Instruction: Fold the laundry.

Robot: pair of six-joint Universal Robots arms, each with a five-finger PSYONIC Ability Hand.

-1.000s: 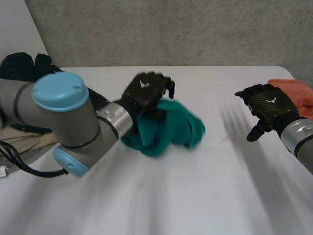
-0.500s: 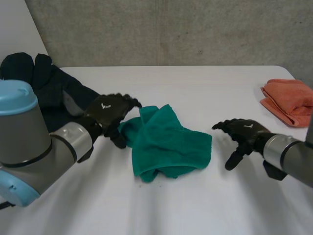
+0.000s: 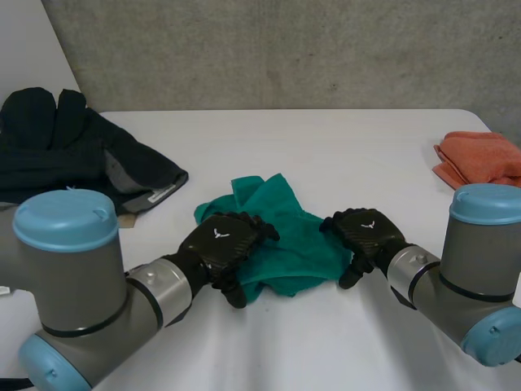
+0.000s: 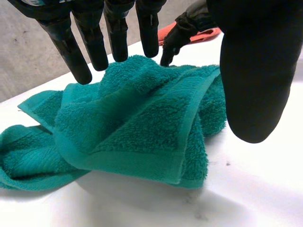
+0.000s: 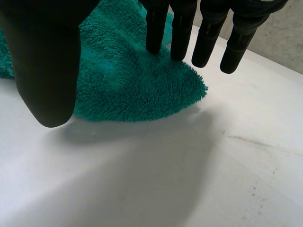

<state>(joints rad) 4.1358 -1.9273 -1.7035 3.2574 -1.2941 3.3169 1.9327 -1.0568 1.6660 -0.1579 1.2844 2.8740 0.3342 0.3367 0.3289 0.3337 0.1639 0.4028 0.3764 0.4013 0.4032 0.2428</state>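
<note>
Your left hand (image 3: 224,248) is low over the white tabletop (image 3: 342,147), with a crumpled teal towel (image 3: 286,232) just beyond its fingertips and partly under them. In the left wrist view the fingers are straight and spread above the towel's folded, hemmed edge, with the thumb held well apart to one side. Nothing is pinched.

Your right hand (image 3: 366,236) is at the opposite side of the same towel, so the towel lies bunched between your two hands. In the right wrist view its fingers are straight and a little apart, pointing down at a fluffy corner of the towel. The thumb stands off to the side over the towel's edge. You cannot tell from the views whether the fingertips touch the pile or hang just above it. No cloth is gripped.

Well beyond your left hand, toward the far corner of the tabletop, lies a heaped black garment (image 3: 77,151). Well out past your right hand, at the tabletop's edge, rests a folded orange cloth (image 3: 480,159).
</note>
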